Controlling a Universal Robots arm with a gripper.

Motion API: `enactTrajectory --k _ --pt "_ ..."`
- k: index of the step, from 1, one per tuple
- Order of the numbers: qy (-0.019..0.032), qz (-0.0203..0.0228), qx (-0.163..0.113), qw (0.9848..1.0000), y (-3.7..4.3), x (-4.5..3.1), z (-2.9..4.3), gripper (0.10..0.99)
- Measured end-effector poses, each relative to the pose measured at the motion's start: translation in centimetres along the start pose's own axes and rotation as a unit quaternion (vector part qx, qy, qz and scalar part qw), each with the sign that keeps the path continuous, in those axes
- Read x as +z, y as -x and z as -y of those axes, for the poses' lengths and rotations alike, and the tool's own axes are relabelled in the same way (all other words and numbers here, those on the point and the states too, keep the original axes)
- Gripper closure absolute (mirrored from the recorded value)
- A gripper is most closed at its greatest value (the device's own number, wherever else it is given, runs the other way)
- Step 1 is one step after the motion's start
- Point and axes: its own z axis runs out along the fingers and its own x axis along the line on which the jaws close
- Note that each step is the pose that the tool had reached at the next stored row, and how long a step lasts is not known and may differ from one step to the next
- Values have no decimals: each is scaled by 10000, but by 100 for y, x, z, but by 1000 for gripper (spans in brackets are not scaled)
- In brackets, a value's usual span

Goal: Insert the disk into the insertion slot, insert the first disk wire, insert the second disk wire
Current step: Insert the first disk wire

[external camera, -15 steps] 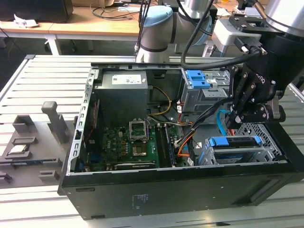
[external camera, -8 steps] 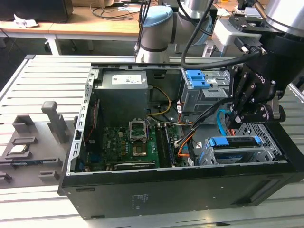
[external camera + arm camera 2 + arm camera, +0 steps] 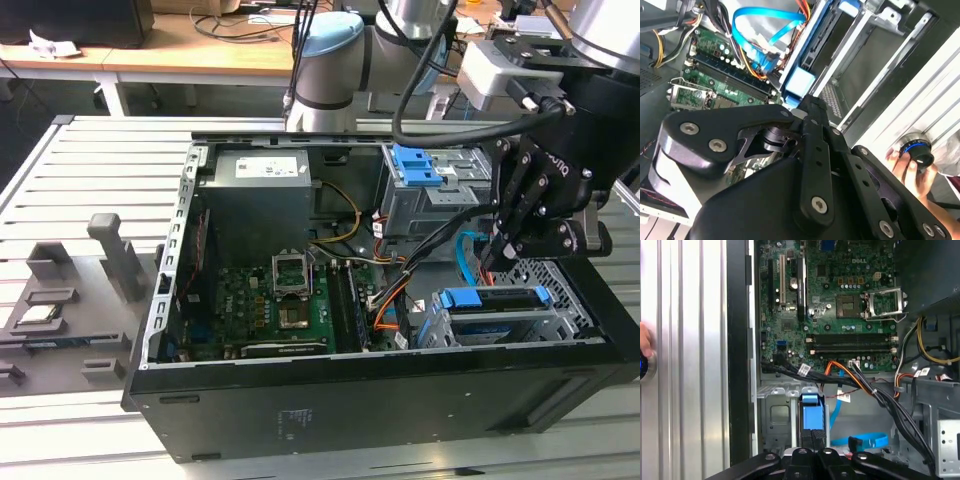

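Pincer (image 3: 489, 263) hangs at about 3 o'clock in the exterior view, low inside the open computer case (image 3: 300, 400). Its tips are right by the disk (image 3: 495, 298). The disk has a bright blue frame and lies in the insertion slot (image 3: 540, 322), the low grey cage at about 4 o'clock. The second disk wire (image 3: 463, 255), thin and light blue, curls just beside the pincer at its 9 o'clock. I think the first step is in hand: getting the disk all the way in

In the second wrist view the pincer (image 3: 810, 107) looks like one dark bar. Its tip touches the blue end of the disk (image 3: 800, 82). The second disk wire (image 3: 767, 27) loops beyond it. A hand (image 3: 907, 165) holds a round knob (image 3: 917, 150) outside the case

In the first wrist view the pincer (image 3: 813, 436) has its tips pressed together with nothing between them, and they rest against the disk (image 3: 811, 410). The disk's blue end sits in the grey insertion slot (image 3: 777, 415). The second disk wire (image 3: 862, 441) lies close by with its dark plug loose. I think this step needs a straight, soft push, so the frame slides in and does not jam
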Motion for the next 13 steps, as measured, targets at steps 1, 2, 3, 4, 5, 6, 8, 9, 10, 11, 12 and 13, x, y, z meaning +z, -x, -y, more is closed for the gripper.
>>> enactTrajectory --k 1,2,3,4,5,6,8,9,10,11,12,13 --pt "1 0 0 10000 1 -1 32 980" --pt "4 0 0 10000 2 -3 81 980" --pt "7 -1 0 10000 7 -7 152 980" --pt "10 0 -1 10000 14 -9 230 980" --pt "13 0 0 10000 19 -11 280 980" --pt "14 0 0 10000 24 -13 320 980" --pt "18 -6 0 10000 117 -22 502 980" --pt "18 -22 0 10000 238 -22 521 980" --pt "17 -53 2 10000 346 -18 519 980" --pt "17 -71 3 10000 418 -10 519 980" --pt "17 -77 3 10000 497 32 518 980" --pt "17 -79 3 10000 551 71 520 980"
